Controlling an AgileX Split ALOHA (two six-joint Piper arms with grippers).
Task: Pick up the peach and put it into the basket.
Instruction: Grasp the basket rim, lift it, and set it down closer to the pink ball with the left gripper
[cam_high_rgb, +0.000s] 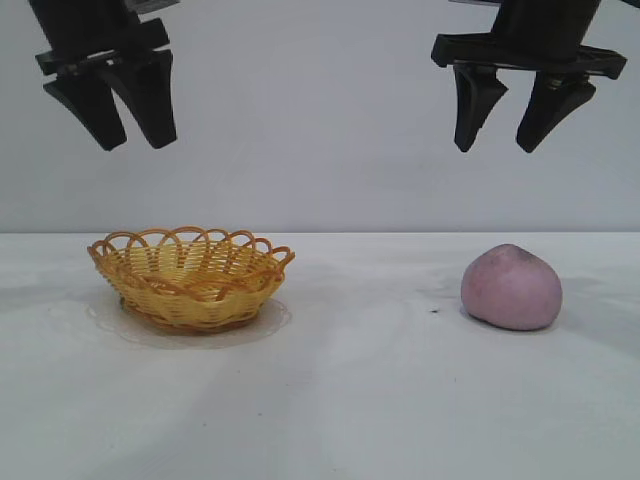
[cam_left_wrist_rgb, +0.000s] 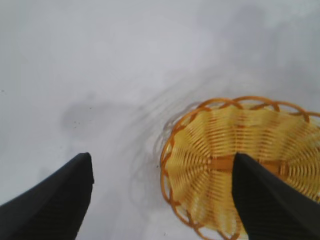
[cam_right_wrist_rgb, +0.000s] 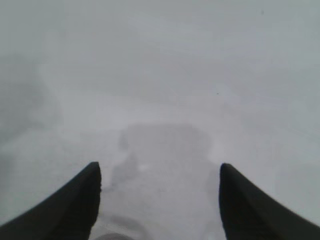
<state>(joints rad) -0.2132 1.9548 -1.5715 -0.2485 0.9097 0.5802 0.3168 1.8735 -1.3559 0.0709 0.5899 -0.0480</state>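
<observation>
Both the left gripper (cam_high_rgb: 128, 132) and right gripper (cam_high_rgb: 497, 138) hang open, empty.

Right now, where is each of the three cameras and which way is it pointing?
Exterior view: low at the table, level, facing both arms; basket left, peach right, left claw and right claw hanging open above.
Left wrist view: on the left arm, looking down between its claw's fingers at the basket.
Right wrist view: on the right arm, looking down between its claw's fingers at bare table; no peach.
Shared: exterior and left wrist views both show the basket.
</observation>
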